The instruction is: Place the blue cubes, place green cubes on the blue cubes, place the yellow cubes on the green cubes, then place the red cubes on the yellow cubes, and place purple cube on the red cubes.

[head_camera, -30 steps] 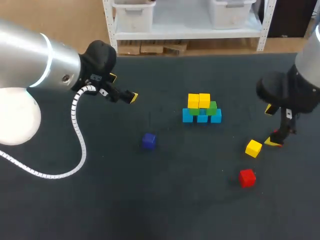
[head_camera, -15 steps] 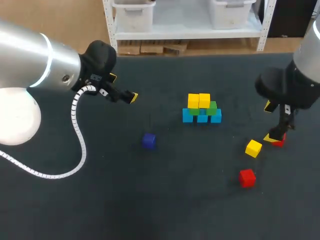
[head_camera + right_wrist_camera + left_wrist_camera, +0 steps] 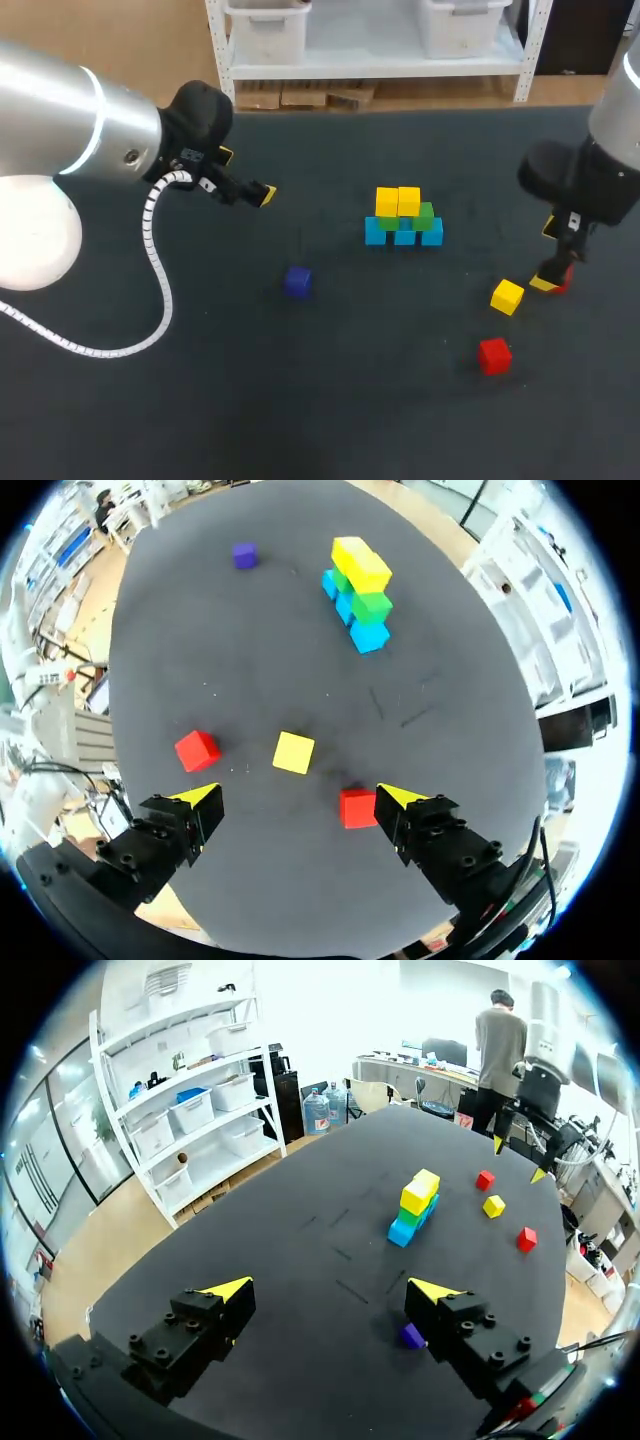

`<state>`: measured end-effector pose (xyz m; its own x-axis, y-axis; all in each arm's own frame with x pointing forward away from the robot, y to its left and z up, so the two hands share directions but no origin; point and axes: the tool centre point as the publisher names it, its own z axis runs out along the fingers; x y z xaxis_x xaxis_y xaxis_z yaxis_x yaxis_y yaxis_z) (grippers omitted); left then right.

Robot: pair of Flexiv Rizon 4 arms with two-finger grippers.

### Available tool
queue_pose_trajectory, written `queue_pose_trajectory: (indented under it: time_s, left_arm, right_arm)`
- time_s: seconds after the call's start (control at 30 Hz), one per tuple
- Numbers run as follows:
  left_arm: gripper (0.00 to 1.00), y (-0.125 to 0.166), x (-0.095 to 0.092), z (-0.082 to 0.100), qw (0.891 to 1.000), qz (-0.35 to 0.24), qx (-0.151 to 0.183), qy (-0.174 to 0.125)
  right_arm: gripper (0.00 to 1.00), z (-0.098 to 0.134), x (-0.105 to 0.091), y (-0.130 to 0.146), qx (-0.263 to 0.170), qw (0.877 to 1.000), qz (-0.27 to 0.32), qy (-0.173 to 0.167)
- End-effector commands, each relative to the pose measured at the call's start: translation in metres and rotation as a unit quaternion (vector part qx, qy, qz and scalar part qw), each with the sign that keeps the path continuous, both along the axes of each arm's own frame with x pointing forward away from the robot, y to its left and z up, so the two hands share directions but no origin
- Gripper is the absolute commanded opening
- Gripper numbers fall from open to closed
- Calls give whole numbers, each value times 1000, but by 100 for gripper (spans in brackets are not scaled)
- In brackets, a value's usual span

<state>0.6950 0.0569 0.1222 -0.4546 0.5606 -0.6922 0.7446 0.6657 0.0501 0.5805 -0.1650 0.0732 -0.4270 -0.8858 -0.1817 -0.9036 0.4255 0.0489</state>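
Observation:
A stack stands mid-table: a row of blue cubes (image 3: 404, 235), green cubes (image 3: 424, 214) on them, two yellow cubes (image 3: 398, 201) on top. It also shows ahead of the right gripper as the stack (image 3: 358, 590). A loose yellow cube (image 3: 507, 296), one red cube (image 3: 494, 355) and another red cube (image 3: 558, 284) lie at the right. The purple cube (image 3: 297, 282) lies left of centre. My right gripper (image 3: 548, 255) is open over the far-right red cube (image 3: 357, 807), which lies close inside one finger. My left gripper (image 3: 246, 175) hangs open and empty at the left, far from the cubes.
The dark table mat (image 3: 330, 400) spreads wide around the cubes. A white coiled cable (image 3: 155, 260) hangs from my left arm above the mat's left side. From the left wrist, the purple cube (image 3: 412, 1336) sits just beside one finger.
My right arm has shifted slightly to the right above the far-right red cube, which now shows more. The left arm and all cubes have stayed put.

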Motion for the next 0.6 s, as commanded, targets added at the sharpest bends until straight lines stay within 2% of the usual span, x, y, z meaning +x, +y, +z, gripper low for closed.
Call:
queue_pose_trajectory:
  time_s: [0.03,0.3,0.43,0.6]
  left_arm:
    - [100,2,0,0,1000,-4,-3,-1]
    - [100,2,0,0,1000,-4,-3,-1]
    - [100,2,0,0,1000,-4,-3,-1]
    - [100,2,0,0,1000,-4,-3,-1]
  right_arm:
    - [100,-7,7,2,-9,1000,-16,12]
    - [100,-17,11,12,-39,998,-50,15]
    - [100,-24,20,22,-59,997,-41,10]
    - [100,-39,34,28,-67,997,-33,32]
